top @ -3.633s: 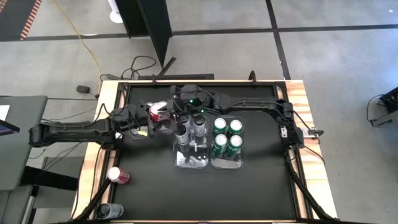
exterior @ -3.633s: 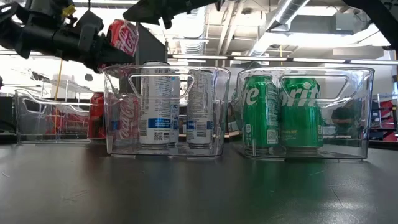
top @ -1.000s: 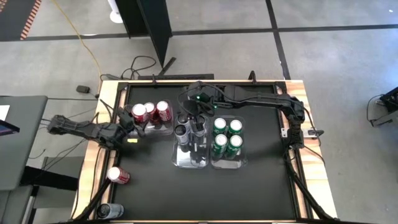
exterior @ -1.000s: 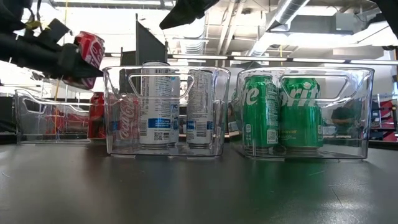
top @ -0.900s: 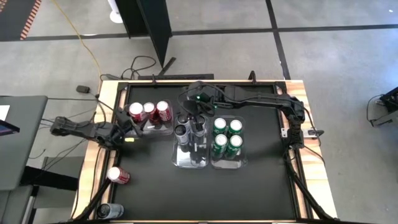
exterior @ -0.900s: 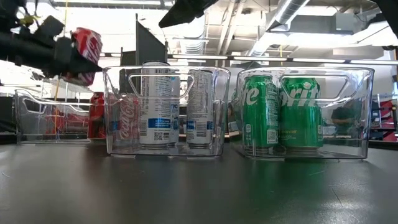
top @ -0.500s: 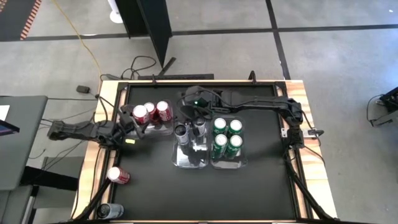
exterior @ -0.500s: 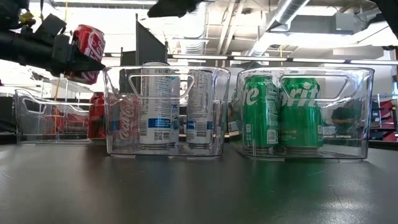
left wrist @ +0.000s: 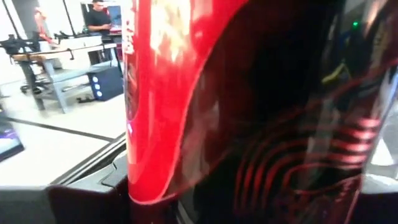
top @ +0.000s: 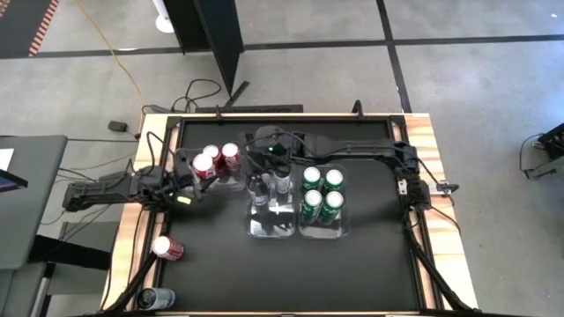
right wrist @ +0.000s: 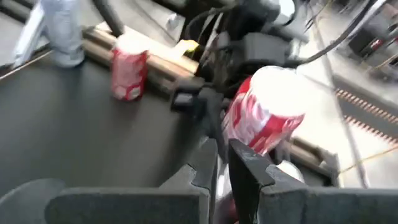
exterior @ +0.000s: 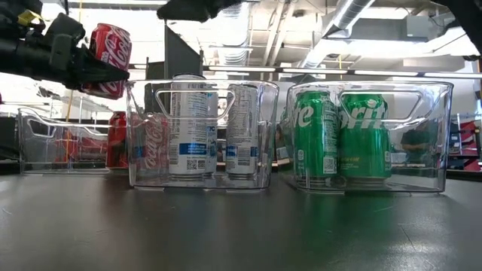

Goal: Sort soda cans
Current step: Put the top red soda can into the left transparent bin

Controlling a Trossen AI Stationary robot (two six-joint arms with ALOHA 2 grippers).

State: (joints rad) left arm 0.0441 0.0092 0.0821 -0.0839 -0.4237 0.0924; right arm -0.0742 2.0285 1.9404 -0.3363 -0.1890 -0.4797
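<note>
My left gripper is shut on a red soda can in the air over the left clear bin. Two more red cans stand in that bin. Silver cans stand in the middle bin and green cans in the right bin. My right gripper hangs shut and holds nothing above the middle bin's far end; its wrist view looks over its shut fingers at the held can. My left gripper pinches the red can's side wall between its two fingers, which come level from the table's left. The can is lifted clear, above the bin's rim, tilted a little with its top up. It fills the left wrist view.
A red can stands on the table near the left edge, also seen in the right wrist view. A silver can stands at the near left corner. The black table top in front of the bins is free.
My left arm has swung and its wrist has turned, and the red can has risen a little and come more upright, drifting slightly toward the middle bin. My right gripper has gone toward the table's left, still shut.
</note>
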